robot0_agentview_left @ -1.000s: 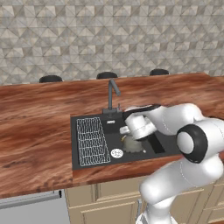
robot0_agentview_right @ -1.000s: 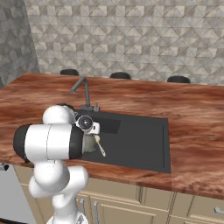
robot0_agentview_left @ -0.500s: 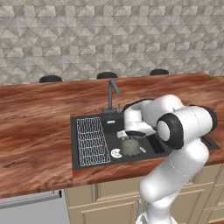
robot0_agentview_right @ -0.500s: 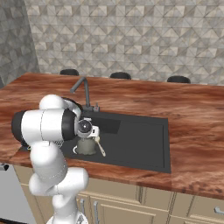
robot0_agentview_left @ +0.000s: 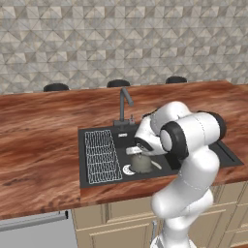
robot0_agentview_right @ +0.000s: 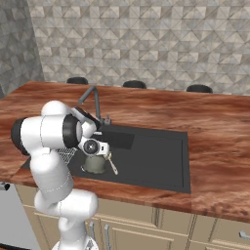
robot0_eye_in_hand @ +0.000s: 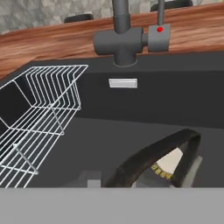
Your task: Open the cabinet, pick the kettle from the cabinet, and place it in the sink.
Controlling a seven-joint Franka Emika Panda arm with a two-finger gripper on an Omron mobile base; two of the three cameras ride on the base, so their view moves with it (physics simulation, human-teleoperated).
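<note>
This is a kitchen: a black sink [robot0_agentview_left: 223, 150] with faucet [robot0_agentview_left: 124, 104] sits mid-frame in a wood counter [robot0_agentview_left: 38, 145], tiled wall [robot0_agentview_left: 121, 38] above, beige drawers [robot0_agentview_left: 121, 218] below.

A simulated kitchen corner with a wood-topped table and a patterned tile wall.

We see a reddish-brown, wood-grain table [robot0_agentview_left: 43, 145] running across the room, glossy under even light. Behind it rises a backsplash wall [robot0_agentview_left: 121, 38] of grey and beige triangular tiles; in the right base view a darker side wall [robot0_agentview_right: 14, 53] meets it at the left. Three dark round stool tops [robot0_agentview_left: 118, 83] peek over the table's far edge, spaced apart. Below the table front stand beige lower cabinets [robot0_agentview_right: 146, 229] with raised panels and short grey handles, and a flat grey appliance front [robot0_agentview_left: 34, 232] sits beside them.
</note>
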